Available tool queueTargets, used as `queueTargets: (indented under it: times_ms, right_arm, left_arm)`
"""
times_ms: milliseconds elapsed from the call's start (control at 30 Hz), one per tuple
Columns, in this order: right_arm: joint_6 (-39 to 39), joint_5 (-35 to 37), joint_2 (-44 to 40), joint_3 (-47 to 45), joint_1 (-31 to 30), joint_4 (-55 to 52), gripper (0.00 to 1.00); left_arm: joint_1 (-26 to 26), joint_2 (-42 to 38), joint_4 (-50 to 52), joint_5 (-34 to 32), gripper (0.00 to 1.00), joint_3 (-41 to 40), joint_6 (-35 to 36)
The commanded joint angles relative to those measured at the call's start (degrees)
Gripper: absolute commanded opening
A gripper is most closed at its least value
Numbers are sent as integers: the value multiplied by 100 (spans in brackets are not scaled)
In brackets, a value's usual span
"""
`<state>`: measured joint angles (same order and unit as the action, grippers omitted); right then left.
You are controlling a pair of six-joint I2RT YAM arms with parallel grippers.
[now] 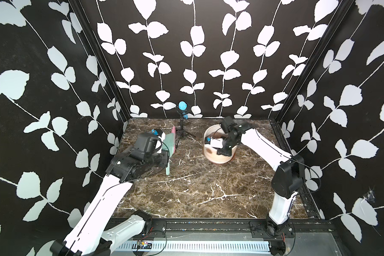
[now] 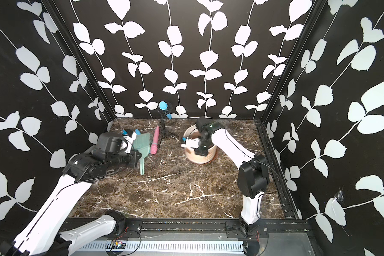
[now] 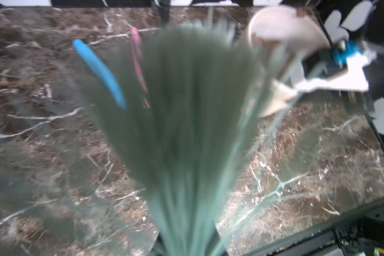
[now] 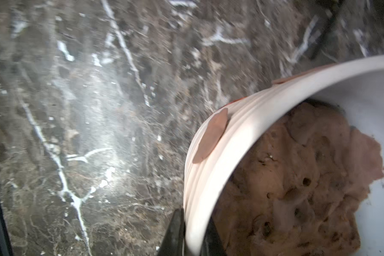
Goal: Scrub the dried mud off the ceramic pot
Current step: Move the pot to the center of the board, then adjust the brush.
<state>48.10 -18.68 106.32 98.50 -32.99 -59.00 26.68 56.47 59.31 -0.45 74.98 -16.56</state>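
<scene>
Black jaws of the right gripper [image 4: 193, 235] pinch the rim of the cream ribbed ceramic pot [image 4: 242, 124], with a reddish-brown disc of dried mud [image 4: 211, 135] stuck on its outer wall. Mouth up, seemingly tipped slightly, the pot sits back-right on the brown marble tabletop [image 1: 197, 195], with bare stone in front. The left gripper [image 2: 132, 144] clamps a teal bristle brush [image 2: 140, 141].

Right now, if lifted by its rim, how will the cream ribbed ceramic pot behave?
Probably heavy: a lumpy brown soil mass sits inside the cream ribbed ceramic pot. Pinched at one rim spot by the right end effector, it likely tilts. Its smooth rim may slip.
</scene>
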Motion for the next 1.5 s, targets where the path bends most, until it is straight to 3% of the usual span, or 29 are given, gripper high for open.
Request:
queueTargets:
  times_ms: [0,200,300,433,567,600,633,700,767,800,967,1167,1300,1467]
  right_arm:
    - [267,-853,-481,94,-116,248,2]
    - [865,-1189,-617,-113,-645,247,1]
    - [999,-1200,-654,-255,-786,387,4]
    - [874,-1051,-646,-220,-806,367,23]
    - [237,-848,-1115,-659,-808,845,38]
    - [-12,-859,-1309,-846,-806,1058,44]
    - [-286,-870,-1513,-1049,-806,1316,57]
    - [-891,-997,-1996,-1417,-814,1827,64]
    - [-1732,-1039,-2463,-1704,-814,2357,98]
    - [-2288,-988,-2679,-1838,-808,2639,100]
    - [-6092,181,-3749,-2598,-734,3823,100]
    - [-9366,-1179,-4404,-4173,-704,6587,100]
    - [-11123,-1272,-4405,-4805,-749,8422,98]
    - [-12965,-710,-4092,-5230,-785,10499,87]
  left_arm:
    - [-53,-118,230,-81,0,135,-49]
    - [-68,-254,343,-78,0,191,-60]
    - [-73,-358,167,261,0,152,51]
    - [-80,-435,-231,1170,0,82,135]
    - [-70,-556,-844,1946,0,-173,-141]
    - [-74,-566,-970,2061,0,-214,-251]
    - [-74,-586,-1113,2152,0,-265,-370]
    - [-75,-628,-1491,2325,0,-440,-620]
    - [-73,-667,-1978,2492,0,-661,-918]
    - [-75,-671,-2277,2594,0,-780,-1122]
    - [-74,-599,-5007,3436,0,-1651,-2896]
    - [8,-138,-7662,3619,0,-2192,-4310]
    - [195,136,-8397,3621,0,-2229,-4608]
    - [437,308,-8878,3446,0,-2233,-4739]
